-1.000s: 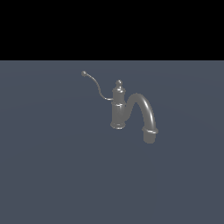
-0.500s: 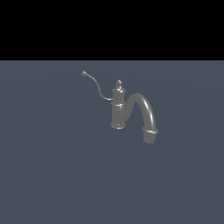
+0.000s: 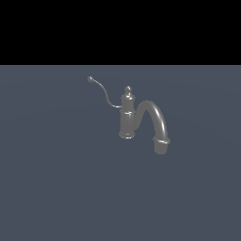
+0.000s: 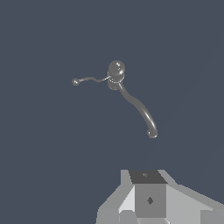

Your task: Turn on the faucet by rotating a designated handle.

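Both views are dim, flat renders with even, soft light and no cast shadows on the blue-grey floor (image 3: 56, 188). The faucet (image 3: 128, 115) carries small pale highlights on its knob and along the top of the spout, hinting at light from above. The exterior view's upper band is pure black. Edges look slightly soft and jagged from low resolution; no lens distortion, glare or focus blur shows.

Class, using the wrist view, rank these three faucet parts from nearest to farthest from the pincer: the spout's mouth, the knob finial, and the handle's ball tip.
1. Spout mouth: closest to the pincer, at the free end of the arched spout.
2. Knob finial: farther off, on top of the column.
3. Handle ball tip: farthest, at the lever's end, on the side of the column away from the spout.
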